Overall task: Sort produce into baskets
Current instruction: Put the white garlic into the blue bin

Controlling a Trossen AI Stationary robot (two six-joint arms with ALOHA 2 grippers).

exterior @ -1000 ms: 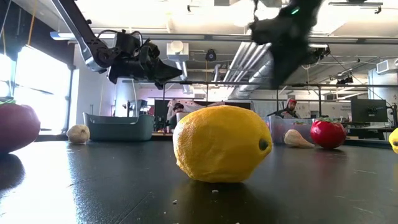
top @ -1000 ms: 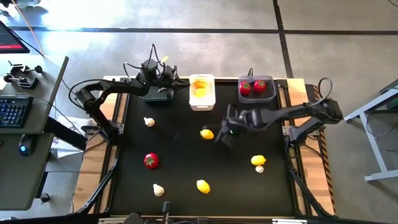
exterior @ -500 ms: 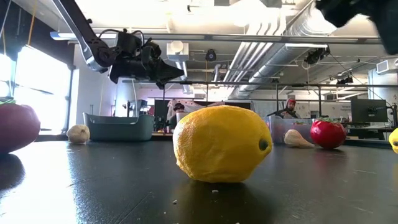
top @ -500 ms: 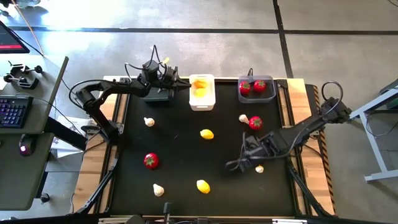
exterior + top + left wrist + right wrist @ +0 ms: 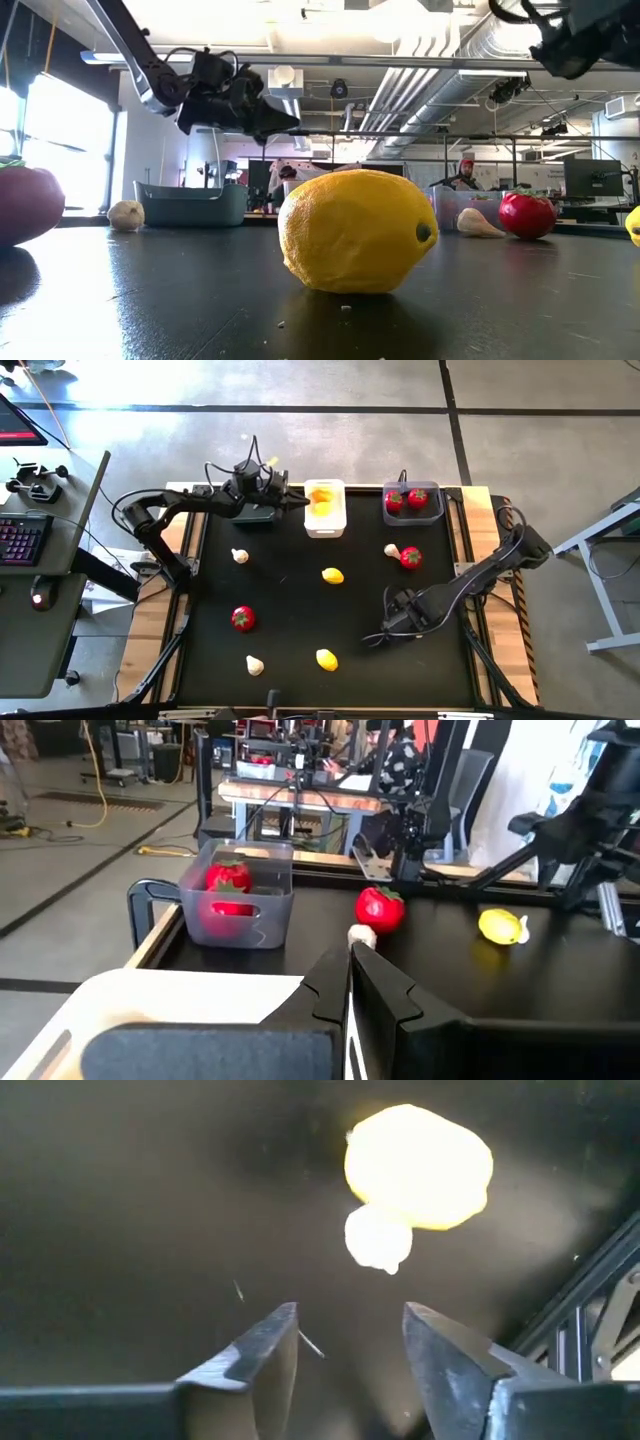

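My right gripper (image 5: 350,1340) (image 5: 377,637) hovers open over the black table's near right part. A yellow lemon-like piece (image 5: 420,1165) and a whitish piece (image 5: 377,1237) touching it lie ahead of its fingers; the arm hides both in the high view. My left gripper (image 5: 298,503) (image 5: 350,982) is shut and empty, at the left rim of the white basket (image 5: 325,525), which holds yellow pieces. The dark grey basket (image 5: 412,512) at the far right holds two red pieces. Loose produce lies on the table: lemons (image 5: 333,575) (image 5: 326,658), red ones (image 5: 242,618) (image 5: 411,558), whitish ones (image 5: 240,556) (image 5: 255,665) (image 5: 391,550).
Another dark grey basket (image 5: 255,513) stands at the far left, under my left arm. Wooden table edges (image 5: 505,600) and metal frame parts run along both sides. In the low view a lemon (image 5: 355,230) fills the foreground. People show in the room behind.
My right gripper has swung from beside the middle lemon toward the table's near right part and come lower over the lemon and whitish piece there. The red and whitish pieces at the far right, covered by the arm before, now show.
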